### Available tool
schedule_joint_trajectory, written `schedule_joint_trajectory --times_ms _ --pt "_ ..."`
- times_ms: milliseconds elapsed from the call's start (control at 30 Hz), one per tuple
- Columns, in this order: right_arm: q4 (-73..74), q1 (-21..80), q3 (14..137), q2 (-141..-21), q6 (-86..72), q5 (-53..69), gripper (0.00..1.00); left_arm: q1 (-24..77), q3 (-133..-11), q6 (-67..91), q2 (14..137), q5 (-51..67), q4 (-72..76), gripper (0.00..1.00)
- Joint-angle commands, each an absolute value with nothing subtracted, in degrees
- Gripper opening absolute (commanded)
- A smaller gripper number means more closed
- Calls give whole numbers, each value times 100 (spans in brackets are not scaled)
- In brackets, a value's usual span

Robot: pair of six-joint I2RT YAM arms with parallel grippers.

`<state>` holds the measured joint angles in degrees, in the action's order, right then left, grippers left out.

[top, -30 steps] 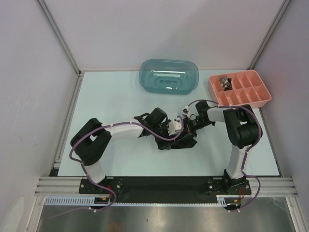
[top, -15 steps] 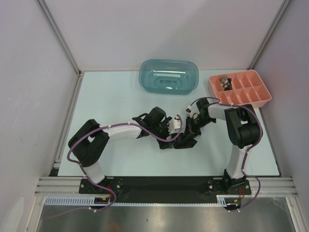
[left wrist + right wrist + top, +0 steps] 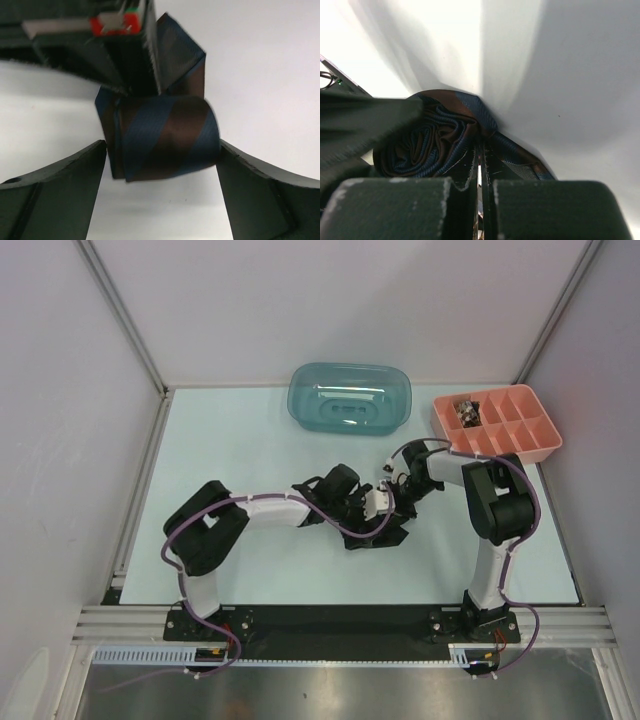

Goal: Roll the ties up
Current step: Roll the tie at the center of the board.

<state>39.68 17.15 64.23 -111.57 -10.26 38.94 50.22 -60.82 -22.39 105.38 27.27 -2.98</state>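
One of the ties [image 3: 165, 137], blue and brown striped, lies wound into a fat roll on the white table. My left gripper [image 3: 161, 150] is open, and its two fingers [image 3: 50, 195] stand either side of the roll without pressing it. From above, my right gripper [image 3: 145, 50] is shut on the roll's loose outer flap. The right wrist view shows the roll's spiral end [image 3: 430, 140] just past the shut right gripper [image 3: 480, 160]. From the top, both the left gripper [image 3: 375, 512] and the right gripper [image 3: 395, 495] meet at the tie [image 3: 380, 532].
A teal plastic tub [image 3: 350, 398] stands at the back centre. At the back right is a pink compartment tray [image 3: 520, 435] with a small dark item [image 3: 466, 412] in one far cell. Grey walls and metal posts enclose the table.
My left arm has pushed right toward the right gripper, and its jaws have spread wider around the roll. The right gripper has stayed shut but moved down and sideways a little.
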Motion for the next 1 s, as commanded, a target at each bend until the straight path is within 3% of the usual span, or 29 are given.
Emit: schedule_joint_trajectory --times_ms 0,133,167,267,367,567,800,967 --pt "3621 1758 6381 -11531 -817 2988 0 5150 -6380 -2215 10792 2927 -26 86" --pt "3568 1740 6390 -11531 -835 3278 0 5159 -6618 -2311 11021 2839 -350 64" --pt "3560 1740 6398 -11523 -757 3505 0 5159 -6653 -2346 11039 2795 -430 51" --pt "3621 1661 6433 -11409 -703 3953 1 5159 -6609 -2496 11021 2707 -720 35" --pt "3866 1460 6635 -11199 -563 4235 16 5159 -6574 -2566 11021 2655 -1072 28" --pt "4718 958 6891 -10776 -62 4683 46 5185 -6337 -2584 11013 2417 -1362 24" --pt "4738 1045 6636 -10468 -166 5291 53 5238 -6469 -2558 11135 2268 -1459 25" --pt "4386 1371 6504 -10617 -264 5169 51 5247 -6556 -2558 11180 2285 -1503 31"
